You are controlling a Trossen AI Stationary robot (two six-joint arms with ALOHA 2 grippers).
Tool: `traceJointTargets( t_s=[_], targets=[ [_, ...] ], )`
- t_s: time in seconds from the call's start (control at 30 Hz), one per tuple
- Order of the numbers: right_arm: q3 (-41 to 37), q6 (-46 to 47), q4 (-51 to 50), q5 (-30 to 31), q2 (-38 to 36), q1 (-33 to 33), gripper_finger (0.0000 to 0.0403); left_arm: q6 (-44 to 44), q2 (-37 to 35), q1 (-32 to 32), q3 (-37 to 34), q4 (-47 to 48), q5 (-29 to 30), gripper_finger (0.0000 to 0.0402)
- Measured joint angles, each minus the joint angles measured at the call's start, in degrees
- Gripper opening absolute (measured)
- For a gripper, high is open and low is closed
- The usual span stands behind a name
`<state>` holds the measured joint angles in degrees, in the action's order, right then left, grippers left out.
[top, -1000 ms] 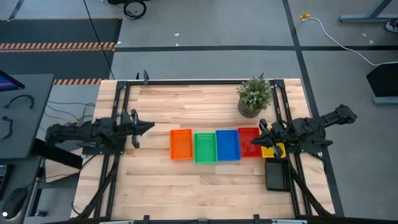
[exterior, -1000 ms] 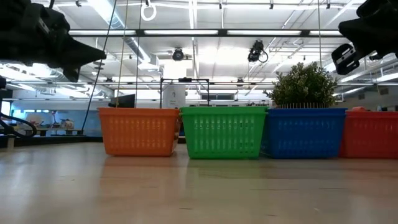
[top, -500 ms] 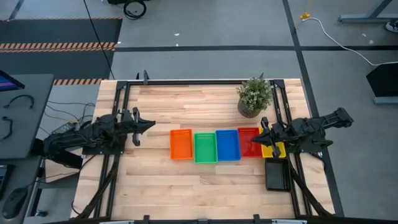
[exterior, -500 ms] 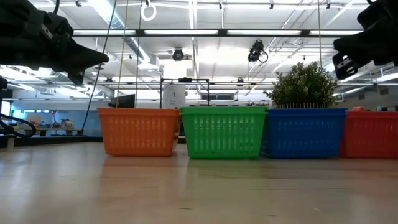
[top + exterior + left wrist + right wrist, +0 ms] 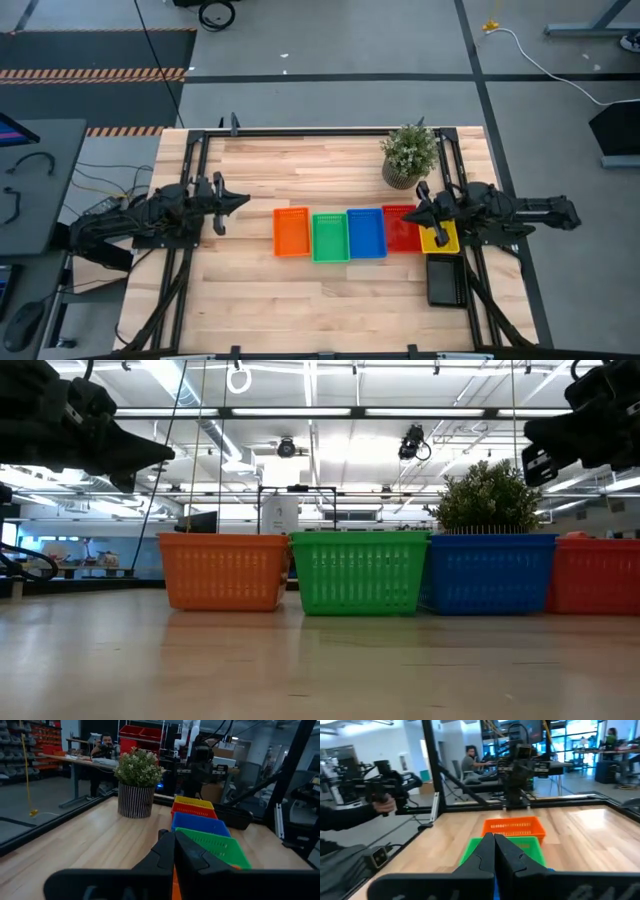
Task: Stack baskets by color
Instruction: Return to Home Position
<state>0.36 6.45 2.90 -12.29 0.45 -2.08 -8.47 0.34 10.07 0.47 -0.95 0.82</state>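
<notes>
A row of baskets stands on the table: orange (image 5: 291,231), green (image 5: 330,237), blue (image 5: 366,233), red (image 5: 401,228) and yellow (image 5: 440,238), with a black one (image 5: 445,281) nearer the front edge. In the low view orange (image 5: 225,570), green (image 5: 360,572), blue (image 5: 490,573) and red (image 5: 597,575) rest on their bases. My left gripper (image 5: 243,202) hovers shut, left of the orange basket and above table level (image 5: 165,453). My right gripper (image 5: 418,212) hovers shut over the red and yellow baskets, well above them (image 5: 530,448). Both wrist views show shut fingers (image 5: 174,842) (image 5: 494,844).
A potted plant (image 5: 408,155) in a striped pot stands at the far right, just beyond the red basket. Black frame rails (image 5: 200,160) run along the table's left, far and right sides. Bare wood lies in front of the row (image 5: 320,300).
My right arm has swung round toward the near edge and now lies level across the table's right side; its gripper has drifted a little toward the table's left, still above the baskets. My left arm has swung slightly at its base. Both grippers stay shut; no basket has moved.
</notes>
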Motion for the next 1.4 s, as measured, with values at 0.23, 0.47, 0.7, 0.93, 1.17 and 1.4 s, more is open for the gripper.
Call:
traceJointTargets(
  t_s=[0.23,0.47,0.7,0.93,1.17,1.4],
  targets=[
    [0.0,-0.1,-0.6,4.3,0.0,-0.3,0.0006,3.4,0.0,0.0,0.0,-0.1,0.0,0.0011],
    [0.0,0.0,-0.4,5.2,0.0,-0.3,0.0029,3.2,0.0,0.0,-0.1,-2.9,-0.4,0.0018],
    [0.0,0.0,-0.3,5.2,0.0,-0.3,0.0029,3.1,0.0,-0.3,-0.1,-3.1,-0.1,0.0016],
    [0.0,0.0,-0.4,5.2,0.0,-0.3,0.0029,3.1,0.0,-5.1,-0.1,-3.4,0.9,0.0016],
    [0.0,0.0,-0.3,5.2,0.0,-0.3,0.0029,3.1,0.0,-8.8,-0.1,-3.4,0.9,0.0027],
    [0.0,0.0,-0.3,5.2,0.0,-0.3,0.0029,3.1,0.0,-9.0,-0.1,-3.5,1.0,0.0018]
  ],
)
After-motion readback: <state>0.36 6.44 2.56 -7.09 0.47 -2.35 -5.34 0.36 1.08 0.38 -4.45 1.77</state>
